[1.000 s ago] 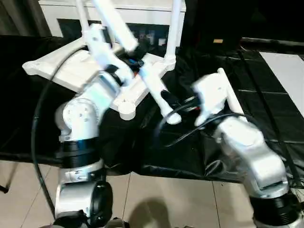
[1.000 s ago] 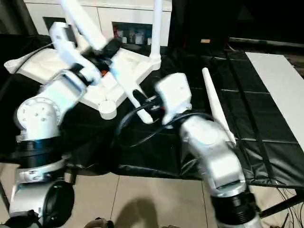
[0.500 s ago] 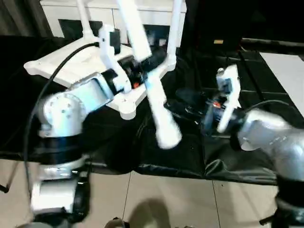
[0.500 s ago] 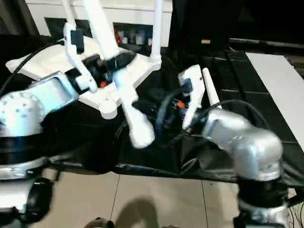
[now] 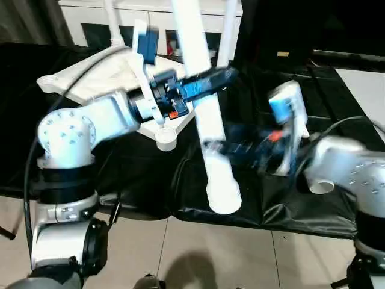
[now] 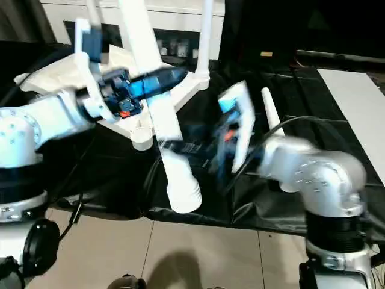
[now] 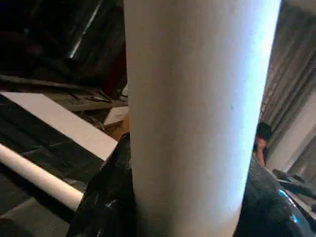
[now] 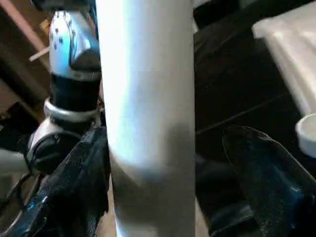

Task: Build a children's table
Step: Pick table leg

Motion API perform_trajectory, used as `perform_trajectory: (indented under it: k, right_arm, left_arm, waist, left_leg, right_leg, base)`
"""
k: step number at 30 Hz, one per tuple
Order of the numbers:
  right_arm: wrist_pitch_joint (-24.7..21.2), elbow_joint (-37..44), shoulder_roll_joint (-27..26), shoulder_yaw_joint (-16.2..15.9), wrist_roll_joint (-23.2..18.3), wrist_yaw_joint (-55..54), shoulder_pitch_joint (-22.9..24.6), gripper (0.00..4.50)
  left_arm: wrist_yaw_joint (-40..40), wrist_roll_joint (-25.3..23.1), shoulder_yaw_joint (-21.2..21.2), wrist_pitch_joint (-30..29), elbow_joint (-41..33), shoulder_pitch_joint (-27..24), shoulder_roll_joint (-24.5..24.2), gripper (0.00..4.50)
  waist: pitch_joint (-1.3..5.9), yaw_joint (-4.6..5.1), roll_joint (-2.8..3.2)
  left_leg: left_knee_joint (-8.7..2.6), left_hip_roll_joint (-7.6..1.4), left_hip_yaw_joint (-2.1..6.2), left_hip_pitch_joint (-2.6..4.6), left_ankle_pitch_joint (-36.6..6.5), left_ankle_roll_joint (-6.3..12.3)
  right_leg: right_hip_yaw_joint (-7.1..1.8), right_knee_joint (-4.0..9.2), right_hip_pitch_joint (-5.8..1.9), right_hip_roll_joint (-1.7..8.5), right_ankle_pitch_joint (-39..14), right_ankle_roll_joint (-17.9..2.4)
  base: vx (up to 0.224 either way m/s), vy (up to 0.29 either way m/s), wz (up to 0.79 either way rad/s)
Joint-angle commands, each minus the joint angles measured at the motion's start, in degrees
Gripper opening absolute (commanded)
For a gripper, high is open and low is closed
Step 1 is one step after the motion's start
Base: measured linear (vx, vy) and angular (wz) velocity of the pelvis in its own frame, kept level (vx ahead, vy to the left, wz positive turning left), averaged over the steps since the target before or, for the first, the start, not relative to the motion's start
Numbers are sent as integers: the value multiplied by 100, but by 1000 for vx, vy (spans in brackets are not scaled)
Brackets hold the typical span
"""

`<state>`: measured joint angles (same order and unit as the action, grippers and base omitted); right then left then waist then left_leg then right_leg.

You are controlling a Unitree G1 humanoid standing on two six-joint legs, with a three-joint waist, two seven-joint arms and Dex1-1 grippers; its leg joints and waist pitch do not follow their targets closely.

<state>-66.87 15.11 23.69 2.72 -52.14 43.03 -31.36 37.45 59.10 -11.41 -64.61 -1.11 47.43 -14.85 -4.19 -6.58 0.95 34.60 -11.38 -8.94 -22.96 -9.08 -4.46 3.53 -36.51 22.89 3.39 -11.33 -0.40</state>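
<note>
Since the earlier frame the leg (image 5: pixel 207 129) has swung more upright, its wide end low at centre frame, and the right gripper (image 6: pixel 180 146) has reached across to straddle it, fingers spread, one touching. The left gripper (image 5: pixel 210 78) clamps it higher. The tabletop (image 5: pixel 90 78) lies upper left on the counter (image 5: pixel 337 150). Both forearms angle inward; a hasty handover could drop the leg.
</note>
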Motion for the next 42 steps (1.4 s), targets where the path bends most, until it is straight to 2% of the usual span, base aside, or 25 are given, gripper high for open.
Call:
perform_trajectory:
  k: [1, 3, 12, 14, 21, 23, 26, 27, 29, 30, 32, 35, 36, 41, 42]
  right_arm:
    - [-13, 160, 0, -172, 32, 22, 1, 374]
    - [-24, 161, -86, -203, 38, -22, -17, 374]
    - [-58, 124, -181, -114, -161, -157, -45, 294]
    - [-47, 124, -184, -119, -154, -168, -33, 287]
    - [-7, 116, -202, -159, -98, -215, -13, 216]
    - [12, 125, -206, -174, -90, -243, -11, 216]
    - [66, 139, -211, -204, -47, -316, -7, 188]
    - [100, 140, -215, -216, -12, -352, -10, 185]
    - [129, 142, -218, -225, 27, -381, -13, 184]
    - [267, 148, -248, -250, 204, -535, -23, 184]
    - [361, 158, -267, -264, 333, -648, -27, 182]
    - [616, 199, -328, -321, 706, -1001, -33, 182]
    - [731, 228, -377, -345, 860, -1165, -30, 182]
    - [952, 383, -462, -588, 1332, -1619, -11, 182]
    - [983, 400, -470, -630, 1394, -1664, -6, 182]
  left_arm:
    - [142, 104, 133, -76, -112, 81, -26, 179]
    - [153, 121, 166, -90, -131, 79, -19, 179]
    - [177, 136, 167, -117, -154, 57, -77, 179]
    - [180, 115, 192, -101, -162, 47, -95, 179]
    - [173, 107, 236, -54, -169, 25, -112, 179]
    - [167, 106, 234, -48, -167, 22, -107, 179]
    - [138, 26, 263, 6, -186, 7, -128, 179]
    - [83, -93, 304, 74, -209, -1, -168, 235]
    - [62, -126, 321, 82, -209, -7, -179, 249]
    - [-46, -260, 371, 130, -214, -32, -206, 249]
    - [-123, -325, 383, 159, -223, -46, -208, 284]
    - [-235, -478, 438, 241, -270, -94, -231, 292]
    - [-309, -605, 492, 314, -310, -128, -248, 327]
    - [-966, -1055, 503, 652, -228, -173, -20, 344]
    - [-1045, -1083, 483, 682, -202, -174, 30, 348]
  waist:
    - [444, -17, 13]
    - [446, -17, 16]
    - [436, -10, 17]
    - [435, -9, 14]
    - [429, -8, 17]
    - [425, -7, 12]
    - [427, -9, 9]
    - [426, -7, 17]
    - [424, -4, 13]
    - [422, -4, 15]
    - [419, 7, 14]
    - [423, 5, 15]
    - [422, 14, 12]
    - [424, 25, 30]
    - [426, 32, 16]
  left_leg:
    - [-356, -94, -10, 132, -824, -189]
    - [-361, -96, -2, 121, -817, -216]
    - [-368, -93, -2, 126, -849, -241]
    - [-369, -92, -3, 126, -867, -243]
    - [-381, -95, 3, 126, -899, -270]
    - [-381, -93, 1, 124, -910, -273]
    - [-382, -94, 2, 118, -870, -274]
    - [-385, -97, 4, 124, -895, -280]
    - [-389, -96, 4, 123, -893, -283]
    - [-396, -103, 9, 127, -898, -318]
    - [-394, -98, 3, 127, -922, -345]
    - [-396, -97, 3, 128, -889, -367]
    - [-403, -106, 12, 120, -877, -392]
    - [-398, -102, 5, 130, -873, -425]
    - [-400, -92, 4, 124, -889, -416]
  right_leg:
    - [-251, 475, -307, 372, -980, -932]
    - [-251, 469, -311, 379, -1009, -904]
    - [-251, 475, -302, 369, -993, -875]
    - [-253, 480, -303, 371, -1029, -860]
    - [-251, 486, -296, 370, -1095, -806]
    - [-253, 491, -296, 368, -1120, -792]
    - [-253, 488, -297, 372, -1090, -787]
    - [-253, 490, -290, 370, -1111, -780]
    - [-255, 493, -290, 368, -1116, -758]
    - [-255, 492, -282, 369, -1156, -723]
    - [-260, 500, -280, 376, -1209, -698]
    - [-259, 492, -275, 370, -1188, -681]
    - [-259, 486, -276, 372, -1140, -676]
    - [-264, 483, -277, 361, -1029, -645]
    - [-262, 484, -295, 361, -1005, -640]
  base:
    - [0, 0, 0]
    - [0, 0, 0]
    - [0, 0, 0]
    - [0, 0, 0]
    - [0, 0, 0]
    - [0, 0, 0]
    - [0, 0, 0]
    - [0, 0, 0]
    - [0, 0, 0]
    - [0, 0, 0]
    - [0, 0, 0]
    - [0, 0, 0]
    - [0, 0, 0]
    - [0, 0, 0]
    - [0, 0, 0]
